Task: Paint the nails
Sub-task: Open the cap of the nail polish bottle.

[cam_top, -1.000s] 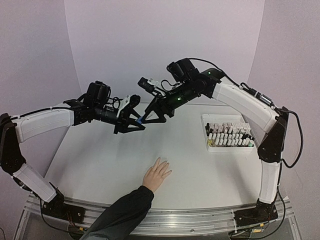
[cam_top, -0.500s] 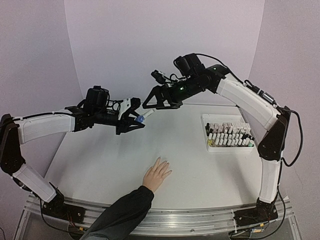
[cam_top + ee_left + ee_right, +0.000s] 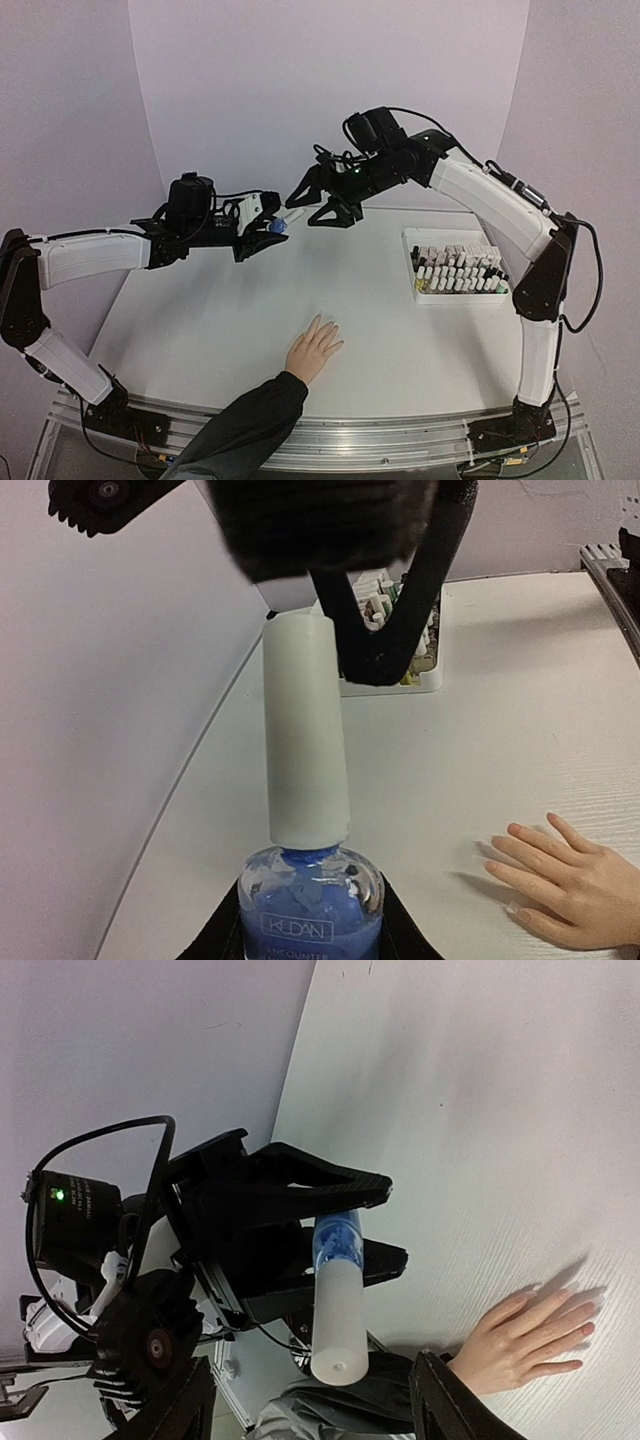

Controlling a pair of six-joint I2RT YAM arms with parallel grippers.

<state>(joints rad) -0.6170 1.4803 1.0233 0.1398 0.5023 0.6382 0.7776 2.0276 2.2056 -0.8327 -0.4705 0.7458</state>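
Two robot hands are hovering close together above the far part of the tabletop (image 3: 200,320).

1. Left hand (image 3: 268,229): it is clenching a blue polish bottle (image 3: 310,925) by its glass body. The bottle's white cap (image 3: 303,730) is pointing toward the right arm.
2. Right hand (image 3: 312,203): it is standing released. Your right wrist view is showing its fingers spread on either side of the cap's end, not touching it.
3. Nails (image 3: 586,1329): they are sitting on a person's hand (image 3: 313,347) with a dark sleeve (image 3: 245,425). That hand is lying flat, fingers spread, by the tabletop's near edge, well apart from both robot hands. The nails are looking pinkish, though too small for you to judge closely.
4. Rack of small bottles (image 3: 455,268): it is sitting on the tabletop's right side.
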